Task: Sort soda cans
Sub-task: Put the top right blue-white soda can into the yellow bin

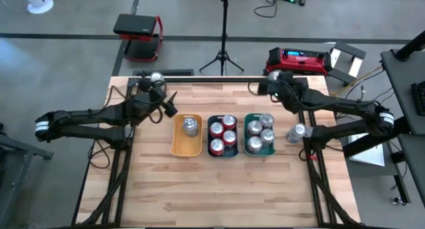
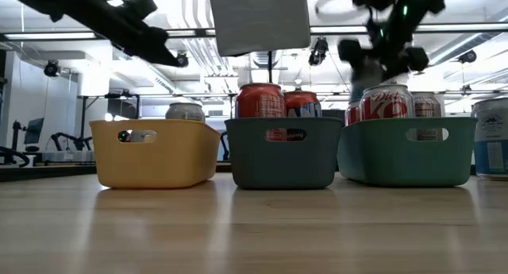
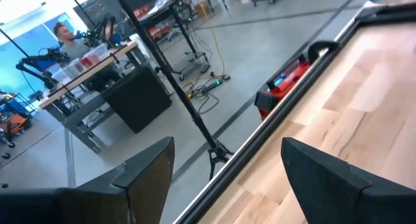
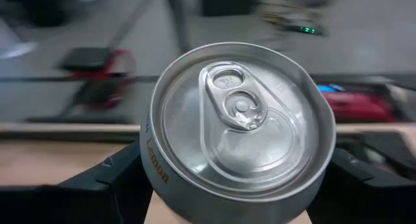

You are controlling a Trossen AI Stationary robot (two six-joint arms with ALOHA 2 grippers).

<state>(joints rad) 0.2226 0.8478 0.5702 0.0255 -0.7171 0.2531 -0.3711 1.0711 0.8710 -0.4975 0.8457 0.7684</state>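
Note:
Three trays stand in a row mid-table. The yellow tray [image 1: 182,147] holds one silver soda can [image 1: 191,126]. The dark middle tray [image 1: 223,154] holds several red cans [image 1: 222,133]. The green tray [image 1: 261,153] holds several silver cans [image 1: 260,133]. Beyond the green tray, my right gripper [image 1: 303,134] is shut on a silver can [image 1: 297,133]; the low view shows that can [image 2: 492,139] above the green tray. My left gripper [image 1: 169,108] hangs open above the table, just beyond and slightly left of the yellow tray, with nothing between its fingers [image 3: 143,178]. My right gripper pinches the can's side wall [image 4: 153,165], a little below the top rim, between its two fingers [image 4: 97,182]. They come slanting down from the table's right side. The can stays roughly upright, top [image 4: 240,113] up. Its base is clear of the table.
Bare wood [image 1: 212,189] fills the near half of the table and the left side [image 1: 133,162]. Beyond the far edge stand a tripod [image 1: 222,56] and a red toolbox [image 1: 299,60]. A person [image 3: 65,32] sits at a desk far off in the room.

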